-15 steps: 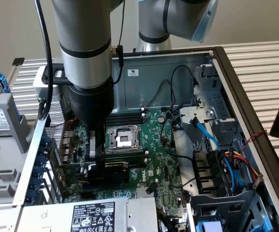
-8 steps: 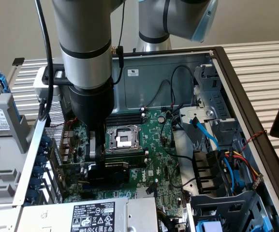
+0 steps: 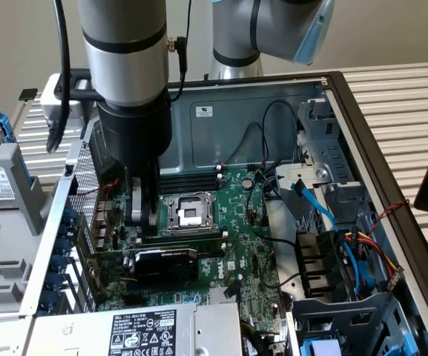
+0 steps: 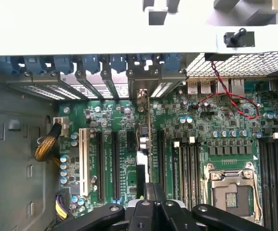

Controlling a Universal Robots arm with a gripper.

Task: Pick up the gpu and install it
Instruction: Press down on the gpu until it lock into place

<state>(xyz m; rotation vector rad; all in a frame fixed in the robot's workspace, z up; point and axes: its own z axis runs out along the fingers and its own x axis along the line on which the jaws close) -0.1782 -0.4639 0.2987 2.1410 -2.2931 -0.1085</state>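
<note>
GPU (image 3: 165,263) stands on edge in an expansion slot of the motherboard (image 3: 236,245), black shroud facing the power supply (image 3: 143,330), just on the power-supply side of the CPU socket (image 3: 188,213). In the wrist view I see the card (image 4: 145,139) edge-on as a thin upright line running from the gripper toward the rear slot brackets (image 4: 143,79), its silver end bracket sitting among them below the row of blue retention clips (image 4: 88,62).

Gripper (image 4: 148,192) is directly above the card's top edge, fingers fully closed together. From the wrist view the fingertips look to meet right over the edge; they do not pinch it, and I cannot tell whether they press on it. In the exterior view the gripper (image 3: 141,215) sits between the socket and the rear I/O side of the case (image 3: 50,215), just above the card.

Judgement on progress: pickup is done, and the card is in the slot and looks level along the board. Whether it is pushed fully home, and whether the end bracket is latched, I cannot confirm from here. Neighbouring slots on the board are bare. Red wire (image 4: 230,98) near the rear ports lies clear of the card
</note>
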